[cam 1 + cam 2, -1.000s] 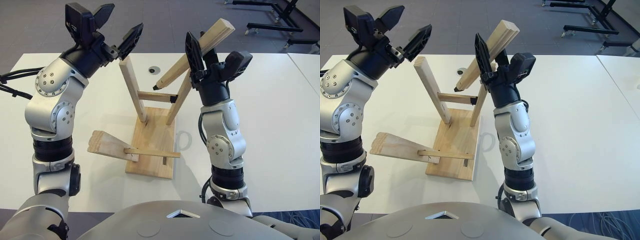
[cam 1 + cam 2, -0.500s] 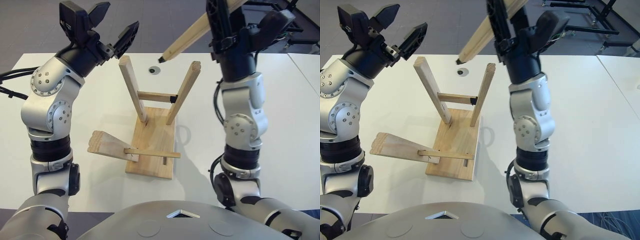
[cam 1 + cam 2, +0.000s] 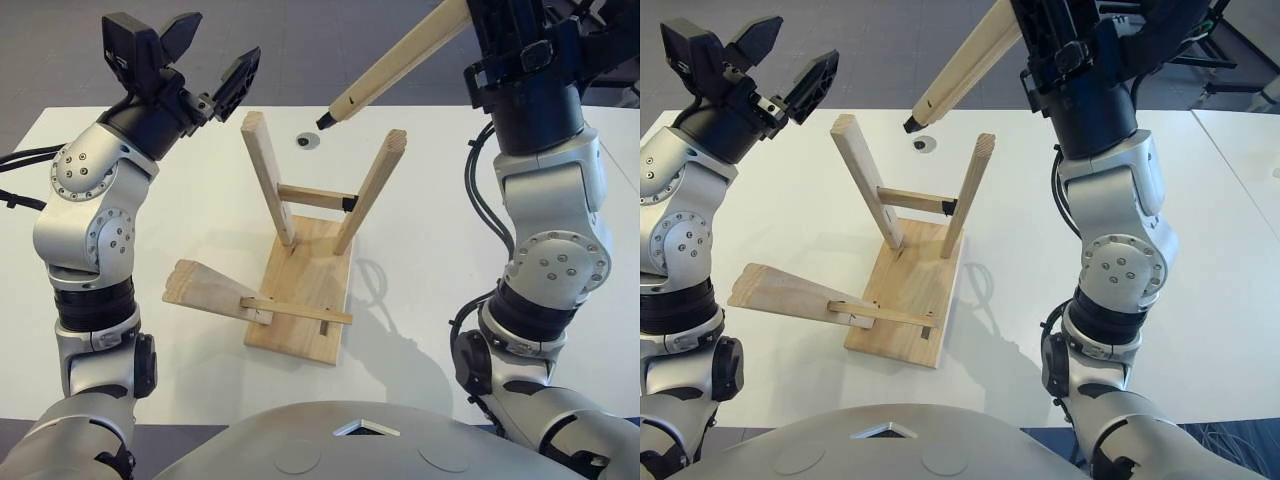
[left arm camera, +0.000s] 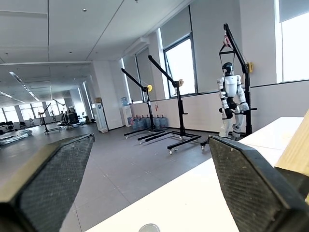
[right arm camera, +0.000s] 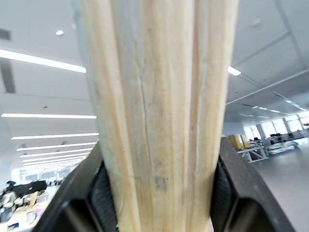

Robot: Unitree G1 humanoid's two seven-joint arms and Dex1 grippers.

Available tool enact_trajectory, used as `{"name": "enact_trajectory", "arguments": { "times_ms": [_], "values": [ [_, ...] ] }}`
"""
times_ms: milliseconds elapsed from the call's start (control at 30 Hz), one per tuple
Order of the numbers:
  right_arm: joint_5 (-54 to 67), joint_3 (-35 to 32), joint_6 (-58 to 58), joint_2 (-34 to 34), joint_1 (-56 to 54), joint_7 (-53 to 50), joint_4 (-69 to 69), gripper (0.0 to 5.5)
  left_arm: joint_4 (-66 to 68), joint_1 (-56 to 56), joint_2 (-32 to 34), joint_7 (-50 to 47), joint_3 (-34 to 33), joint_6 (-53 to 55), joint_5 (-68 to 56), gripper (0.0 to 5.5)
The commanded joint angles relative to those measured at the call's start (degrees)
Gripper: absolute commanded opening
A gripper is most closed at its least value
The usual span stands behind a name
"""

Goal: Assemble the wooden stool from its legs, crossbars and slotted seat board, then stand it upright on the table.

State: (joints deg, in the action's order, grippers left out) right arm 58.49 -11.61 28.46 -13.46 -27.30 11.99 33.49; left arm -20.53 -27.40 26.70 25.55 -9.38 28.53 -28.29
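Rising since a second ago, the right gripper (image 3: 490, 25) has carried its clamped pale, dark-tipped wooden leg (image 3: 400, 65) high over the white table's (image 3: 440, 250) far edge. This likely clears the standing legs (image 3: 268, 175) slotted into the mid-table flat wooden seat board (image 3: 300, 300). Beside them the left gripper (image 3: 217, 40) waits with jaws wide, probably to steady them.

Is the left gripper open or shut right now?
Open. The left gripper has its fingers spread wide, with nothing between them.
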Motion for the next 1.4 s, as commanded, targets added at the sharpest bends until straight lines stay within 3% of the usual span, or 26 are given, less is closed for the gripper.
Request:
{"name": "enact_trajectory", "arguments": {
  "times_ms": [33,100,267,533,700,900,1100,1400],
  "values": [
    [1.2,1.2,0.3,-5.0,7.7,11.7,1.9,2.05,-1.3,1.2,0.9,-0.3,-0.4,0.9,0.2,4.32],
    [2.4,-0.5,-0.8,-7.0,14.7,20.4,1.1,2.05,-1.8,2.0,0.9,-0.6,-0.6,0.9,0.3,4.32],
    [6.0,-5.7,-1.2,-9.7,26.4,31.2,-2.3,2.05,-2.8,6.0,2.0,1.0,-1.8,1.3,-1.1,4.32],
    [-3.0,1.2,-6.1,-10.1,38.8,42.7,-1.3,2.05,-3.0,15.4,6.1,10.6,-1.2,3.5,-4.8,4.32],
    [-7.0,3.7,-10.2,-7.7,39.6,42.0,-0.8,2.05,-3.5,34.9,15.3,24.2,-9.9,3.3,-7.1,4.32],
    [-7.8,3.8,-12.9,-6.6,39.8,40.2,-0.9,2.05,1.2,39.1,22.2,31.5,-15.7,1.2,-6.0,4.32],
    [-7.3,2.0,-13.0,-8.2,31.7,40.9,-6.2,2.05,-8.3,50.3,24.5,38.6,-4.8,0.2,-2.6,4.32],
    [-13.9,6.6,-19.7,-2.0,20.5,44.1,-21.9,2.05,-6.3,42.2,21.1,35.3,6.5,-2.0,2.6,4.32]
  ]
}}
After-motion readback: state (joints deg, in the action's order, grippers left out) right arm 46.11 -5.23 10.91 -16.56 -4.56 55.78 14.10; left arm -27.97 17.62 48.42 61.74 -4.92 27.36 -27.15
